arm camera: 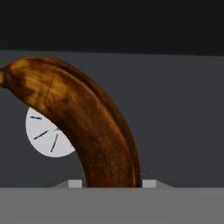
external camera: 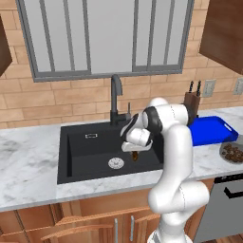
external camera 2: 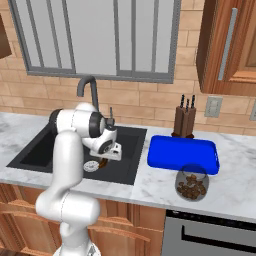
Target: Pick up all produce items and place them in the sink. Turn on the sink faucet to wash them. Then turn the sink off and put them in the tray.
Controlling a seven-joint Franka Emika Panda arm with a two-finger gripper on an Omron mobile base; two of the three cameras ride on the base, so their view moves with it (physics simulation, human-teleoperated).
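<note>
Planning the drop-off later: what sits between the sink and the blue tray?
Only bare marble counter separates the sink from the tray, seen in the right base view.

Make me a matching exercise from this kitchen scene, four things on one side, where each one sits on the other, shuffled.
Things:
1. banana
2. blue tray
3. faucet
4. knife block

Places:
A. on the counter right of the sink
B. against the wall behind the tray
C. held by the gripper above the drain
D. at the sink's back edge

Pairs: 1-C, 2-A, 3-D, 4-B
</note>
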